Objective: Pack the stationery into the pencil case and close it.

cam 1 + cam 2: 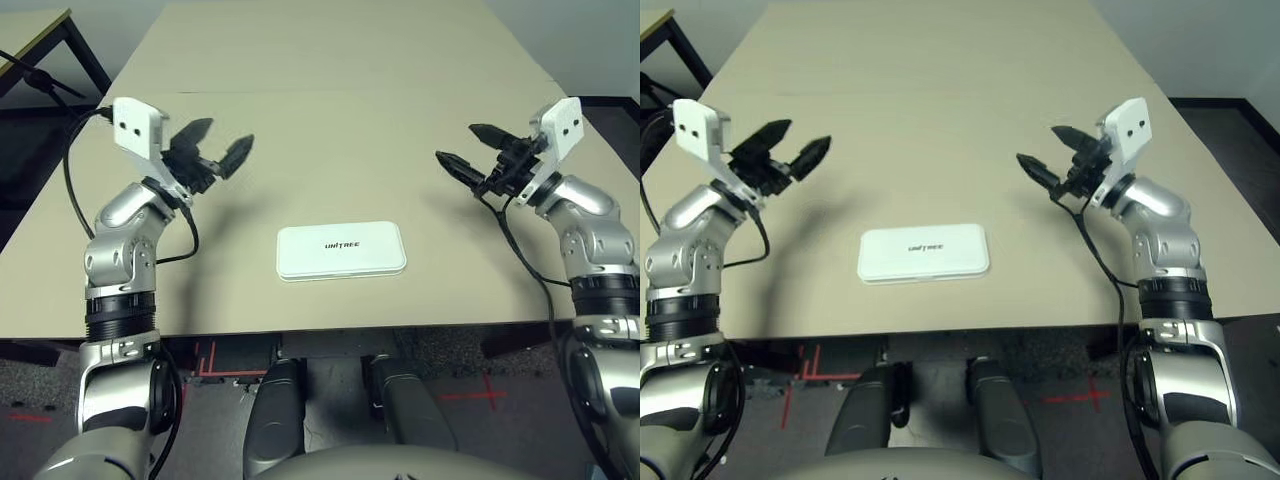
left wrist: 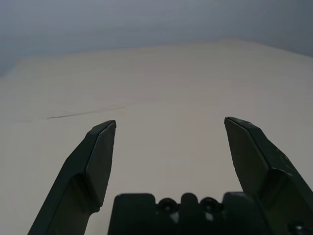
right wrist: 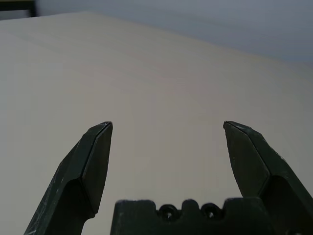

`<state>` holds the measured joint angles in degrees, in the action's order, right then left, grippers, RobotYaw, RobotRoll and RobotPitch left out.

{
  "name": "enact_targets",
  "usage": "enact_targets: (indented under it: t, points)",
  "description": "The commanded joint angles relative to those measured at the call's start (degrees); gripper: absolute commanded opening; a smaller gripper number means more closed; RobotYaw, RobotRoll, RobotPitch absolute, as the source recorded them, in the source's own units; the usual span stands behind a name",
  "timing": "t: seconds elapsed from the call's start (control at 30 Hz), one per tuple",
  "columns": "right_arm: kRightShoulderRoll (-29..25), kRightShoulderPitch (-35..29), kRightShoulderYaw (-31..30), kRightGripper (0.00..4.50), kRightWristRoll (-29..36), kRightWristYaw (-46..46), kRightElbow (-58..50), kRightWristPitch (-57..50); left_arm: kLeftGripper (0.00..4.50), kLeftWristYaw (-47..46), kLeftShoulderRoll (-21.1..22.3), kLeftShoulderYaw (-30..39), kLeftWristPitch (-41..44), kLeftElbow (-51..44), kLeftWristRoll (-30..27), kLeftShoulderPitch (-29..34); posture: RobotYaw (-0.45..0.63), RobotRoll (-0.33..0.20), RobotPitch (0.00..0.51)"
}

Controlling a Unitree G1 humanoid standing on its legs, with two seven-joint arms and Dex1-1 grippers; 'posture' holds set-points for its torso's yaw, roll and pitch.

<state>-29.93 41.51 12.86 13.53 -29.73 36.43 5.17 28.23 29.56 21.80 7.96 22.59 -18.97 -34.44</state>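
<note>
Two arms raised over table (image 1: 330, 60), elbows bent, forearms rising from lower corners, wrists angled inward. Left gripper (image 1: 212, 146) at left of frame, fingers spread wide, empty, tips pointing toward centre. Right gripper (image 1: 468, 148) at right of frame, fingers likewise spread, empty, tips pointing toward centre. Case (image 1: 341, 250) lies flat at lower centre, lid closed, lettering up, between both grippers, well apart from each. Both grippers above tabletop, touching nothing.
</note>
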Motion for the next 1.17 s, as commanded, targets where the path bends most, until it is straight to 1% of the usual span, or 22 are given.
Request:
enact_targets:
  t: [0.03, 0.1, 0.27, 0.43, 0.7, 0.93, 1.17]
  points:
    - [-0.7, 1.2, 2.2, 4.50, -2.3, 6.3, 6.5, 4.6, 4.46, -3.0, 1.1, 1.7, -5.2, 7.4, 1.5, -1.2, -0.07, 0.000, 0.138]
    - [-1.2, 1.9, 2.9, 4.50, -3.1, 9.1, 9.4, 6.2, 4.46, -4.3, 1.6, 2.3, -7.8, 10.8, 1.9, -1.8, -0.08, 0.000, 0.139]
    - [-3.4, 2.8, 4.4, 4.50, -3.8, 15.1, 16.3, 8.2, 4.46, -6.6, 2.0, 2.6, -12.1, 15.5, 2.2, -2.4, -0.08, 0.000, 0.144]
    - [-4.1, 3.8, 5.2, 4.50, -3.4, 15.8, 20.2, 9.3, 4.46, -7.6, 2.1, 2.2, -14.3, 18.1, 2.1, -2.9, -0.09, 0.000, 0.155]
    - [-3.3, 3.2, 4.8, 4.50, -3.0, 14.1, 20.1, 9.7, 4.46, -7.5, 2.0, 1.7, -14.8, 18.7, 2.1, -2.7, -0.10, 0.000, 0.181]
    - [-2.8, 1.6, 5.0, 4.50, -2.6, 13.8, 18.8, 10.1, 4.46, -6.8, 2.2, 1.2, -14.7, 19.7, 2.2, -3.2, -0.13, 0.000, 0.185]
    - [-2.6, 0.4, 5.0, 4.50, -2.3, 13.3, 17.6, 10.2, 4.46, -6.3, 2.3, 0.4, -15.1, 21.2, 2.5, -4.9, -0.13, 0.000, 0.183]
